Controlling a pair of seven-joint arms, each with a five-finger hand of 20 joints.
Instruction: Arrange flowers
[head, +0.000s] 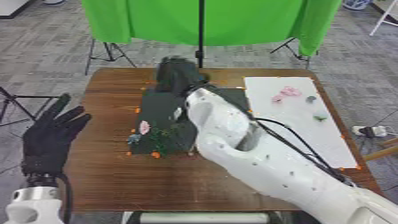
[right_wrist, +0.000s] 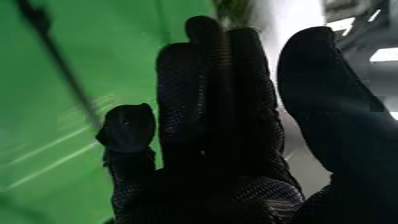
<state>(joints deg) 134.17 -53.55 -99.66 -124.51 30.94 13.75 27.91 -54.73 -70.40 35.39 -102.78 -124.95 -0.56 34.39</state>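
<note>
Two gloved hands were out. The left hand (head: 44, 142) sat by the table's left edge, mostly out past the wood, fingers spread and loose, with nothing in it.

Next over was the brown wooden table (head: 102, 175), then a dark mat (head: 160, 107) lying on it. Down at the mat's near left corner there was a little cluster: a blue-grey flower (head: 134, 138), a pink flower (head: 144, 126) just past it, and some green foliage (head: 160, 135) to the right of those. An orange bit (head: 155, 155) lay at the near edge of the mat.

The right hand (head: 176, 75) was up around the mat's far edge, blurry in the head view. Going by the right wrist view, that right hand (right_wrist: 209, 175) had its fingers pretty much straight and its thumb standing apart, so I'd call it open. Something greenish-brown (right_wrist: 233, 12) poked out past the fingertips, but honestly I couldn't tell what it was or if they touched it.

The white right arm (head: 258, 165) ran across the middle of the table. On the far side of it was a white sheet (head: 311, 135) with two pink blooms (head: 290, 91) close together, a small grey-green piece (head: 310, 99) beside them and a green sprig (head: 320, 118) a bit nearer.
</note>
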